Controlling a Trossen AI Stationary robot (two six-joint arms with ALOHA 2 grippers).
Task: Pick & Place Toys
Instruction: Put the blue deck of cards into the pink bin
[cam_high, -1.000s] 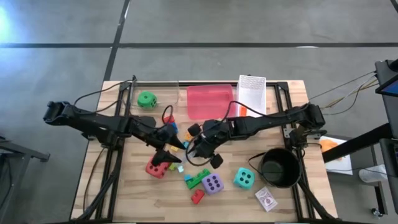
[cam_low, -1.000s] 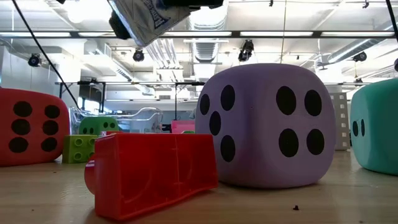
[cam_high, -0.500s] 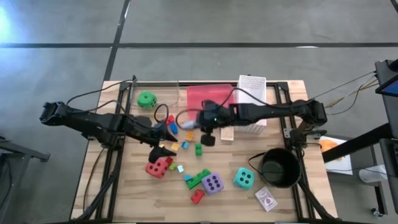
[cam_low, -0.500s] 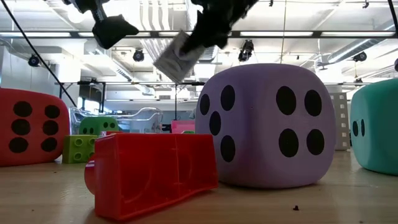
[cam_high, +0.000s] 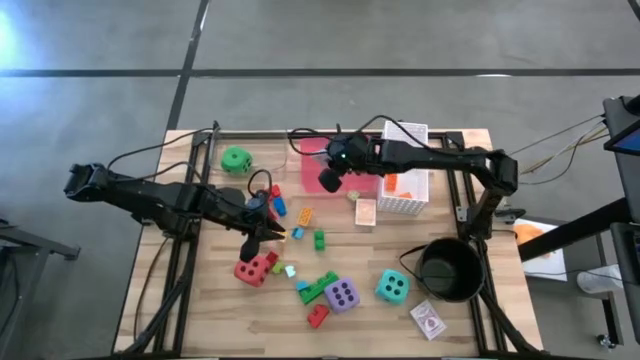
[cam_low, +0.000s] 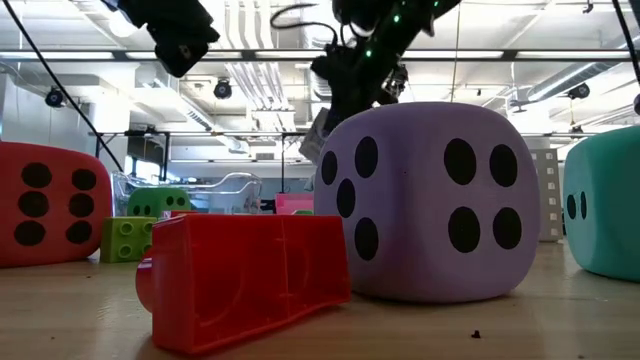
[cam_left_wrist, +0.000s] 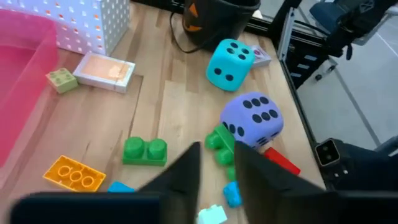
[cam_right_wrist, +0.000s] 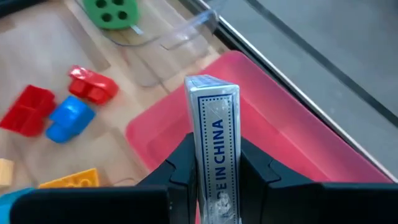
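Note:
My right gripper hangs over the pink bin at the table's far side, shut on a card pack. My left gripper is raised over the loose bricks left of centre, just beyond the red die. Its fingers stand shut with only a slit between them and nothing in it. The purple die and teal die rest on the near half of the table. The green die is at the far left. Small bricks lie scattered between them. My right gripper pinches the card pack by its two broad faces, one finger on each. The narrow printed side faces the wrist camera. The fingers slant down from the table's right. The pack hangs tilted below them, clear of the bin.
A white mesh basket stands right of the pink bin. A second card pack lies flat in front of it. A black pot and another card pack are at the near right.
My right gripper has carried the card pack from the middle of the table toward the far edge, ending above the pink bin. My left gripper has stayed over the bricks and has shut from a wide spread.

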